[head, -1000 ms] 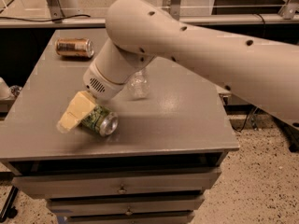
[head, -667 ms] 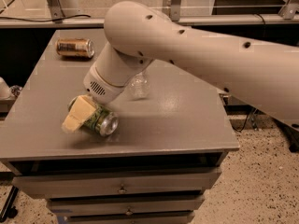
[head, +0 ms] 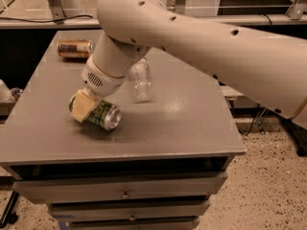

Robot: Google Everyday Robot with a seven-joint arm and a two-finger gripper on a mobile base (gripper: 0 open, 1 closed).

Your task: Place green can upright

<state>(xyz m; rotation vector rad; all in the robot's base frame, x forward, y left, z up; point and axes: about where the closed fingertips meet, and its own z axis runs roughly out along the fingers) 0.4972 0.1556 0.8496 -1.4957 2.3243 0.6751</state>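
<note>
The green can (head: 101,113) lies on its side at the front left of the grey table (head: 182,123). Its silver end (head: 112,119) faces front right. My gripper (head: 89,112) comes down from the big white arm and is closing on the can's left half. One cream finger (head: 81,107) lies across the near side of the can. The other finger is hidden behind it. I cannot tell whether the can touches the table or hangs just above it.
A gold-brown can (head: 74,48) lies on its side at the back left. A clear plastic bottle (head: 140,80) lies near the table's middle, right of my wrist. The table's front edge is close below the can, with drawers (head: 124,191) underneath.
The gripper has shifted slightly back. The can stays on its side.
</note>
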